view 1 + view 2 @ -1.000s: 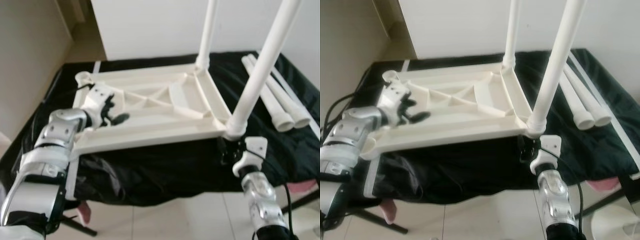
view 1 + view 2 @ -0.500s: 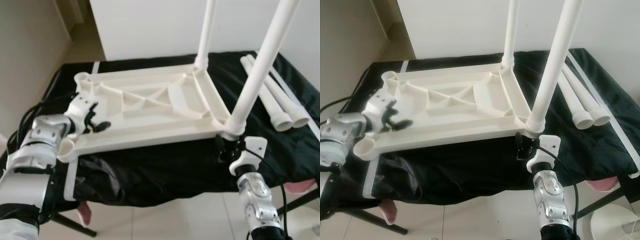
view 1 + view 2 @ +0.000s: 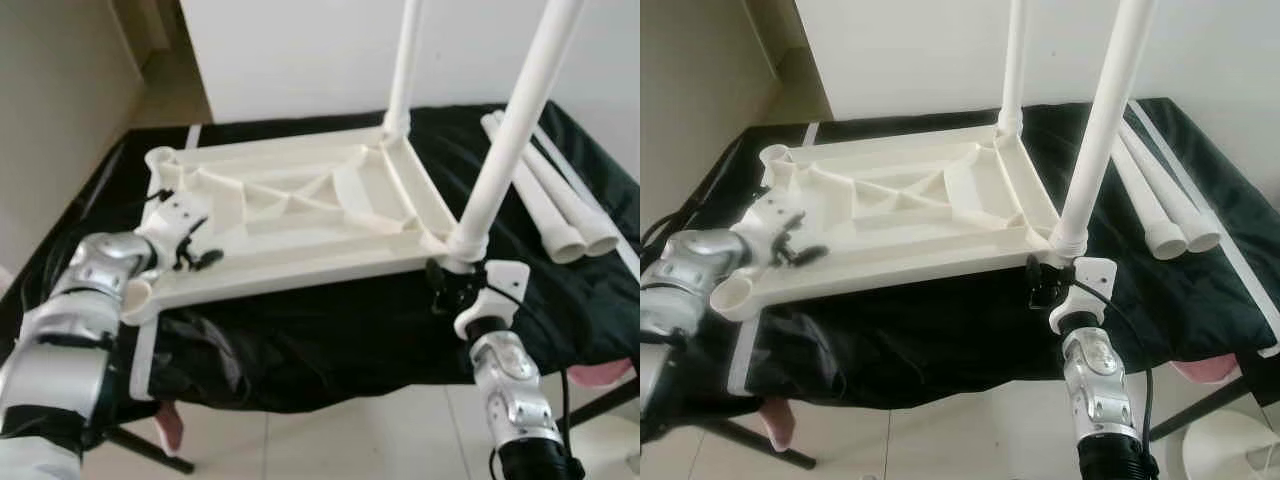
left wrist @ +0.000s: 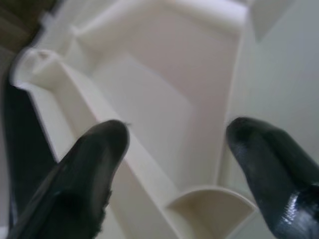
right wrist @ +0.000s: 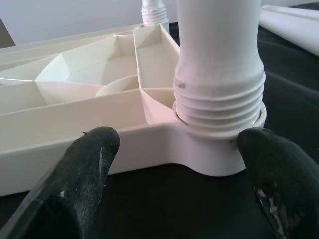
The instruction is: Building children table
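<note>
The white plastic tabletop (image 3: 300, 215) lies upside down on the black-covered table (image 3: 330, 330). Two white legs stand screwed into its right corners, one near (image 3: 505, 140) and one far (image 3: 403, 60). Both left corner sockets (image 3: 135, 293) hold nothing. My left gripper (image 3: 195, 255) hovers open over the tabletop's near-left part, and its wrist view shows the fingers (image 4: 84, 174) straddling a rib above a socket (image 4: 212, 206). At the near-right corner, just in front of the near leg's threaded base (image 5: 219, 99), my right gripper (image 3: 450, 285) stands open.
Two loose white legs (image 3: 555, 205) lie on the cloth at the right. A white strip (image 3: 140, 350) runs along the table's left edge. A white wall stands behind, tiled floor lies in front, and a pink object (image 3: 168, 425) sits under the table.
My left gripper has drawn back from the tabletop's inner ribs toward the near-left corner. The right gripper has risen closer to the near leg's base.
</note>
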Tool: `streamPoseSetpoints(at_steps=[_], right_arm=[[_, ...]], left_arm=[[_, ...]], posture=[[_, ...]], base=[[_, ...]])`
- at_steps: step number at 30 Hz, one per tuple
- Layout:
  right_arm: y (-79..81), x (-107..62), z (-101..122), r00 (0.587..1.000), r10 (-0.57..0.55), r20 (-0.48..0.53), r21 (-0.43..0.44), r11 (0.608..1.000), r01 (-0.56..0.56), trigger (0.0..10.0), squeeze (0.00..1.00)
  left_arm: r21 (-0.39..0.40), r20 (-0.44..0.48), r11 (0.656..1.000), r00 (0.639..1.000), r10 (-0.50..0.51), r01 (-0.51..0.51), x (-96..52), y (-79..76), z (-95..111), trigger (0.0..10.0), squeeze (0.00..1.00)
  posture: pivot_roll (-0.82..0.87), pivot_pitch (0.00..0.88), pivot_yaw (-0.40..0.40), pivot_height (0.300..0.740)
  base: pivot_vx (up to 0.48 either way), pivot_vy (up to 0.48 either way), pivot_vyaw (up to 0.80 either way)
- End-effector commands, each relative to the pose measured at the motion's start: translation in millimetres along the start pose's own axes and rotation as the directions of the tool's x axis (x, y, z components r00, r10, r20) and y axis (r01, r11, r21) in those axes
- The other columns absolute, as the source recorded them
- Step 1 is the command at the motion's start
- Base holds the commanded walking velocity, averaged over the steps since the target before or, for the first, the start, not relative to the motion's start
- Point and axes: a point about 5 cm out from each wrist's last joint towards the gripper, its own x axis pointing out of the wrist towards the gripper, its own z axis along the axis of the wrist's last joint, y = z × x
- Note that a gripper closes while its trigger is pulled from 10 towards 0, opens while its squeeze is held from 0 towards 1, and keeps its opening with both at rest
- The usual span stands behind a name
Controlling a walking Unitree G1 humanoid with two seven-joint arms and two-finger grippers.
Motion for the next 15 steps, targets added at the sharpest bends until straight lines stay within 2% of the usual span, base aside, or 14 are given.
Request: streamPoseSetpoints(at_steps=[1, 3, 6, 8, 10, 11, 12, 13, 15], right_arm=[[4.9, 6.8, 2.6, 0.999, 0.034, -0.001, -0.003, 0.999, -0.034, 10.0, 0.00], [1.6, 12.7, 5.1, 1.000, 0.025, -0.001, -0.008, 1.000, -0.025, 10.0, 0.00], [0.8, 14.1, 5.8, 1.000, 0.022, -0.002, -0.009, 1.000, -0.022, 10.0, 0.00], [-1.0, 19.1, 8.5, 1.000, 0.020, -0.001, -0.011, 1.000, -0.020, 10.0, 0.00], [-2.3, 25.2, 7.3, 1.000, 0.013, -0.028, -0.025, 1.000, -0.014, 10.0, 0.00], [-2.8, 26.6, 5.8, 0.999, 0.009, -0.043, -0.033, 0.999, -0.010, 10.0, 0.00], [-2.8, 26.6, 5.8, 0.999, 0.009, -0.043, -0.033, 0.999, -0.010, 10.0, 0.00], [-3.5, 27.6, 3.1, 0.998, 0.001, -0.063, -0.038, 0.999, -0.003, 10.0, 0.00], [-3.9, 29.1, -1.4, 0.996, 0.002, -0.093, -0.032, 0.999, -0.005, 10.0, 0.00]], left_arm=[[0.060, -0.046, 0.983, 0.984, -0.173, 0.175, 2.6, -28.8, -14.4, 10.0, 0.00], [0.113, -0.057, 0.931, 0.938, -0.342, 0.347, -0.4, -48.7, -20.0, 10.0, 0.00], [0.126, -0.063, 0.914, 0.923, -0.380, 0.385, -1.3, -53.4, -21.6, 10.0, 0.00], [0.116, -0.076, 0.857, 0.865, -0.497, 0.503, -5.3, -68.6, -27.4, 10.0, 0.00], [0.111, -0.072, 0.756, 0.764, -0.641, 0.645, -13.4, -91.1, -31.6, 10.0, 0.00], [0.115, -0.069, 0.729, 0.737, -0.672, 0.675, -15.6, -96.9, -32.0, 10.0, 0.00], [0.115, -0.069, 0.729, 0.737, -0.672, 0.675, -15.6, -96.9, -32.0, 10.0, 0.00], [0.121, -0.067, 0.701, 0.710, -0.701, 0.703, -18.2, -102.4, -31.9, 10.0, 0.00], [0.137, -0.061, 0.681, 0.692, -0.719, 0.719, -21.6, -110.6, -31.2, 10.0, 0.00]], posture=[[-0.06, 0.058, 0.050, 0.740], [-0.05, 0.060, 0.052, 0.740], [-0.05, 0.060, 0.051, 0.740], [-0.05, 0.062, 0.050, 0.740], [-0.05, 0.061, 0.044, 0.740], [-0.04, 0.060, 0.042, 0.740], [-0.04, 0.060, 0.042, 0.740], [-0.04, 0.060, 0.040, 0.740], [-0.04, 0.059, 0.037, 0.740]], base=[[0.000, 0.000, 0.00], [0.000, 0.000, 0.00], [0.000, 0.000, 0.00], [0.000, 0.000, 0.00], [0.000, 0.000, 0.00], [0.000, 0.000, 0.00], [0.000, 0.000, 0.00], [0.000, 0.000, 0.00], [0.000, 0.000, 0.00]])
